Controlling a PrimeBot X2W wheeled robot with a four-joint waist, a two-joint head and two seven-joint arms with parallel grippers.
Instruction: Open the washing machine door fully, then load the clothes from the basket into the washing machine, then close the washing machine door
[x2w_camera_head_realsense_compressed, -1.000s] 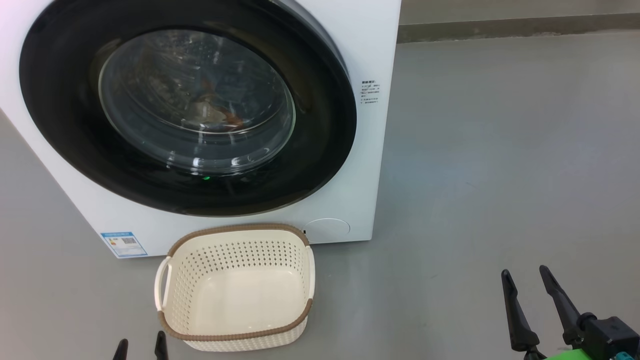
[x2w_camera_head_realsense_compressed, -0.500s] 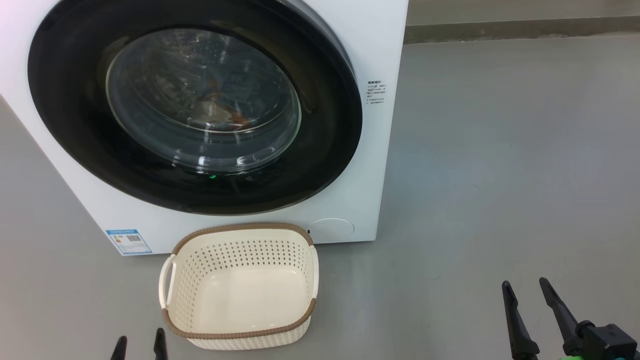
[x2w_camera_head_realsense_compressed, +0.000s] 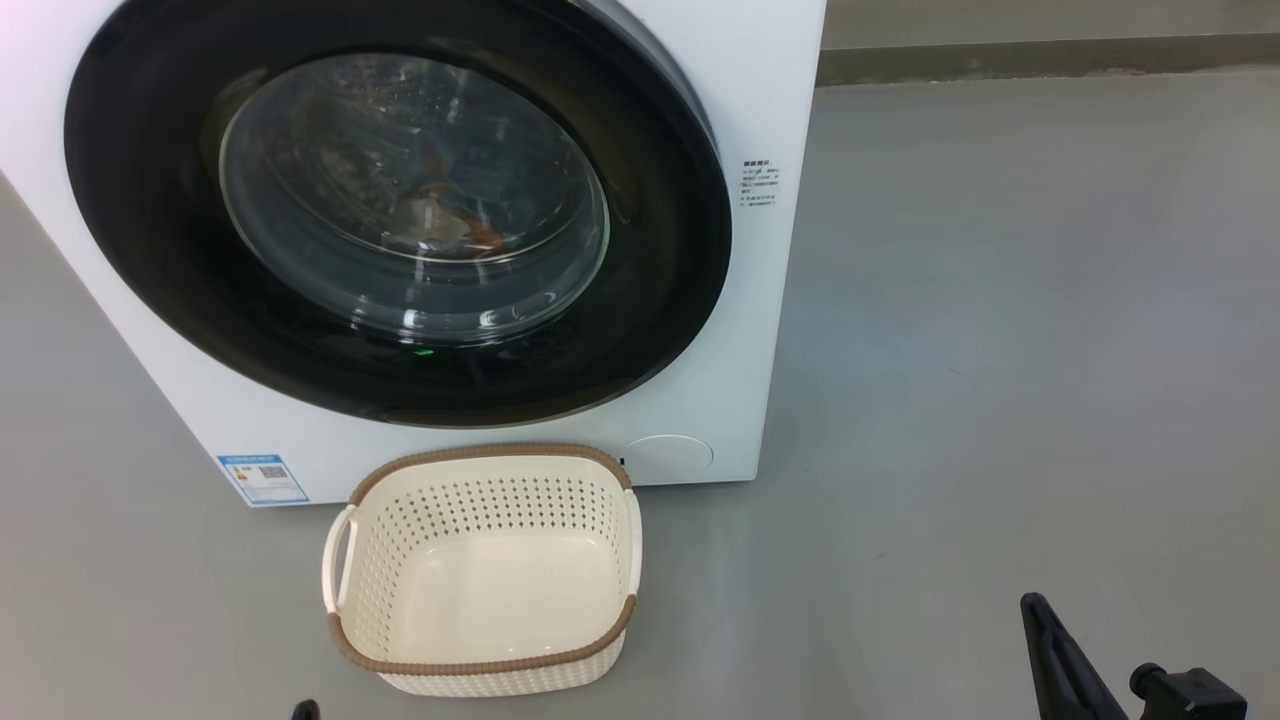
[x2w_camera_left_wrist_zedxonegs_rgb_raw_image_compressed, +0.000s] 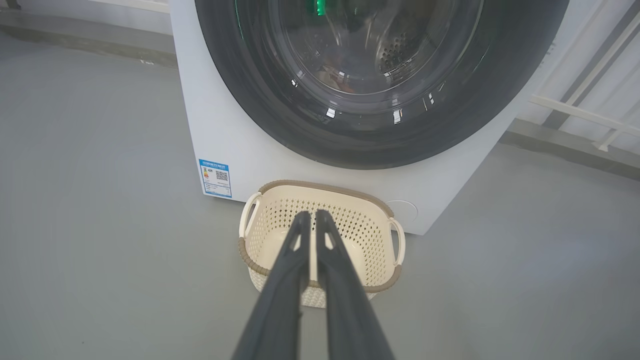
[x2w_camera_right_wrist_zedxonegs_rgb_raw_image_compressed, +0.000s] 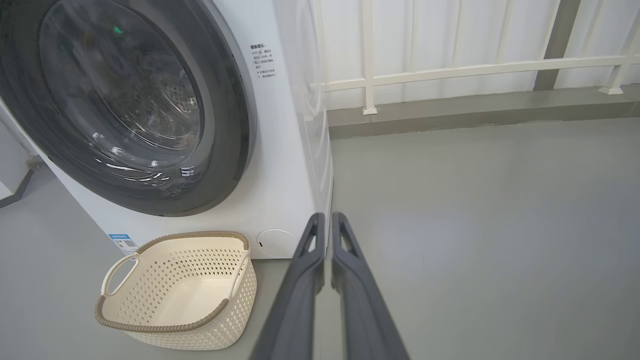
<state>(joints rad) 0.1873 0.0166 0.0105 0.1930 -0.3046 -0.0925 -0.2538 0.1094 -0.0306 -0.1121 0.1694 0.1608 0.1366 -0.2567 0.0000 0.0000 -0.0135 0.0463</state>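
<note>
1. Both claws have closed since a second ago. The left gripper and the right gripper each show two dark fingers pressed tip to tip with nothing between them, where earlier both pairs stood apart
2. In the head view the fingers also sit lower against the bottom edge than before. The whole picture has drifted a little, though, so part of that is the camera
3. The washing machine door lies flush on the front of the washing machine — closed. Behind its glass, low in the drum, an orange-brown and pale patch reads as the clothes, dim through the reflections
4. The basket stands on the floor just in front of the washing machine, below the door, and is empty down to its bare bottom
5. My reading is that every step looks done, and the empty, closed claws suggest the arms are parking rather than starting a new reach
6. Room to move — the grey floor to the right of the washing machine lies open. The basket sits between the left gripper and the machine, and the machine's right front corner stands ahead of the right gripper. A white railing runs behind the washing machine, well apart from both arms
</note>
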